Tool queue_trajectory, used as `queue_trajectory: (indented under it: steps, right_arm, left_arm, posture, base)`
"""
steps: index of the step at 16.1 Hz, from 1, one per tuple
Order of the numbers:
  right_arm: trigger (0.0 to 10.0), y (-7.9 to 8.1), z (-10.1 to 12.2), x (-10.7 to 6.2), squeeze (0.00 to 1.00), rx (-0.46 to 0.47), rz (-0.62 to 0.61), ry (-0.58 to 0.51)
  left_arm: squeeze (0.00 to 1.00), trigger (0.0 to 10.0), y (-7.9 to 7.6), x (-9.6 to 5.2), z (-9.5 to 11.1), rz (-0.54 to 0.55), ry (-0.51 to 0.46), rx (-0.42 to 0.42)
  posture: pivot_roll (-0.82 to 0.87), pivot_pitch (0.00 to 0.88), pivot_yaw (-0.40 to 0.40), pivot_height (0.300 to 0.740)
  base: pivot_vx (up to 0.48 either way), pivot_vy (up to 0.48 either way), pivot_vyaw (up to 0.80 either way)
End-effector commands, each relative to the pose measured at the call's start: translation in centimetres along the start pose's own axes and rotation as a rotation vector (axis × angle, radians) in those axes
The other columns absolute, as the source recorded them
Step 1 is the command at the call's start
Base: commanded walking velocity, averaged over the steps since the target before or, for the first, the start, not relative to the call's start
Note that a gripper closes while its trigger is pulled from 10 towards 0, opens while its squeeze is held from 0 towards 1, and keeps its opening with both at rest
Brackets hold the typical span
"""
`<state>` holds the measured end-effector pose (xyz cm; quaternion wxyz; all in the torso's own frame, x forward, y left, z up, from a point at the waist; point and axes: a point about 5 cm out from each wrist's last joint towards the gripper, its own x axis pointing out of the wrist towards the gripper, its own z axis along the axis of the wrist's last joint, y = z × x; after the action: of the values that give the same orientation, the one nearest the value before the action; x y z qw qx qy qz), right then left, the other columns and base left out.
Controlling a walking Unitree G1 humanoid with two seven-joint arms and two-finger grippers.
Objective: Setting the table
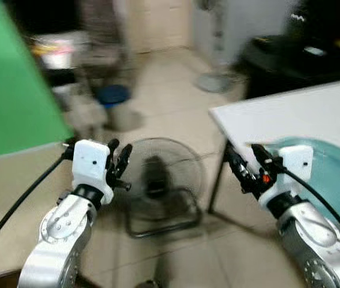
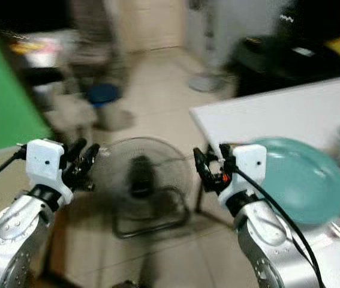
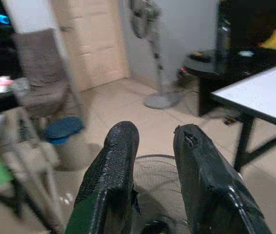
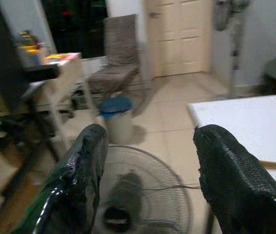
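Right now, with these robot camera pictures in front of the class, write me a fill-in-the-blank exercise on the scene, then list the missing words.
1. The teal plate lies on the ____ table.
2. On the floor between the left gripper and the right gripper lies a round ____ with a wire grille.
3. The fingers of both grippers stand ____, holding nothing.
4. The lid of the small bin on the floor is ____.

Missing words: white; fan; open; blue
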<state>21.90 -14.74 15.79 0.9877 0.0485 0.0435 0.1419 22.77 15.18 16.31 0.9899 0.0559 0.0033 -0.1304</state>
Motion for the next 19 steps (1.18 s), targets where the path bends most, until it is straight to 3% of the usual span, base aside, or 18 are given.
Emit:
queue_trajectory:
  steps: [1, 9, 19]
  right_arm:
    - [10.0, 0.5, 0.1, 0.2, 0.0, 0.021, 0.027, -0.003]
    - [10.0, 0.8, -0.3, 0.5, 0.0, 0.051, 0.055, 0.016]
    - [10.0, 0.3, -0.5, 0.5, 0.0, 0.094, -0.025, 0.028]
  left_arm:
    - [0.0, 10.0, 0.5, -0.1, 0.0, 0.027, 0.007, 0.008]
    - [0.0, 10.0, 0.6, -0.8, 0.1, 0.033, 0.018, 0.012]
    - [0.0, 10.0, 1.9, -0.8, 0.7, 0.048, 0.009, 0.066]
  posture:
    - [0.13, 0.0, 0.029, 0.74]
    - [0.16, 0.0, 0.009, 0.74]
    - [0.16, 0.0, 0.013, 0.74]
  base:
    - [0.0, 0.0, 0.8]
    - [0.0, 0.0, 0.8]
    - [0.0, 0.285, 0.0]
